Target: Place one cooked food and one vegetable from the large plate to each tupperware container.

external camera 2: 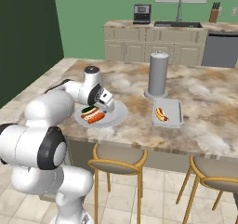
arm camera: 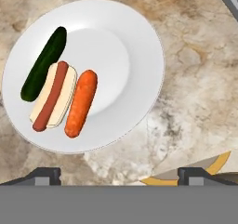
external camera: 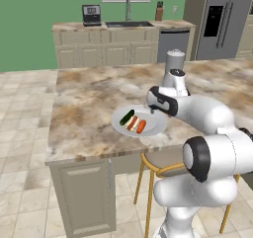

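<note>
Hot dog (arm camera: 54, 96) parallel beside carrot (arm camera: 81, 103)

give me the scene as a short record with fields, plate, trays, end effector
plate: on the marble counter, holding three items side by side
on plate: cucumber, hot dog, carrot
tray: right of the plate, beside a grey canister
in tray: one hot dog
end effector: open, above the plate's near edge, holding nothing

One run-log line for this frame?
jaws: open, empty, above plate | on plate: cucumber, hot dog, carrot | tray: one hot dog
</note>
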You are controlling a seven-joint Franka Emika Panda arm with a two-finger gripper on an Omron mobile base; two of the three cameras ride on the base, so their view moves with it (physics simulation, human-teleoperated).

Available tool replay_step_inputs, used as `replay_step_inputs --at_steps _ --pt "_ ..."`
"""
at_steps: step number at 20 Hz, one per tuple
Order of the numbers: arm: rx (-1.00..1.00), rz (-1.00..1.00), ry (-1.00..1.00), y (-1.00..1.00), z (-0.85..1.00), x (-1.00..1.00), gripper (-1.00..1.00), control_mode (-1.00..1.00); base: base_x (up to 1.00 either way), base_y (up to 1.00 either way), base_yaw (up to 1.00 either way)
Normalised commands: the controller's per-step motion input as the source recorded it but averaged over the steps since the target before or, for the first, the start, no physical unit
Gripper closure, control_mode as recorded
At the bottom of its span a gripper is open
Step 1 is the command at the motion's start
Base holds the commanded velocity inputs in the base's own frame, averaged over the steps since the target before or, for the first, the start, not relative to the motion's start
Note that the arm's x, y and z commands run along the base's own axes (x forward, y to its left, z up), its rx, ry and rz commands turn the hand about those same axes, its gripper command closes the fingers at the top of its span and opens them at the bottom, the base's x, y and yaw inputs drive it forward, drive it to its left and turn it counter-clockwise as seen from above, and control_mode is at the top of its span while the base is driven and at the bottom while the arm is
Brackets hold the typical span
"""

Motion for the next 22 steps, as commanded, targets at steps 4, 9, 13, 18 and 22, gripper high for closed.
replay_step_inputs --at_steps 4,9,13,18,22 --pt "-0.06 0.03 0.03 0.51 -0.29 0.45 -1.0 -1.0 0.0 0.0 0.0" --pt "-0.06 0.03 0.0 0.28 -0.38 0.21 -1.0 -1.0 0.0 0.0 0.0" --pt "0.0 0.0 -0.04 0.0 -0.24 0.0 -1.0 -1.0 0.0 0.0 0.0" --pt "-0.05 0.0 0.0 0.0 -0.57 0.13 -1.0 -1.0 0.0 0.0 0.0" --pt "-0.11 0.0 0.0 -0.03 -0.39 0.23 -1.0 -1.0 0.0 0.0 0.0"
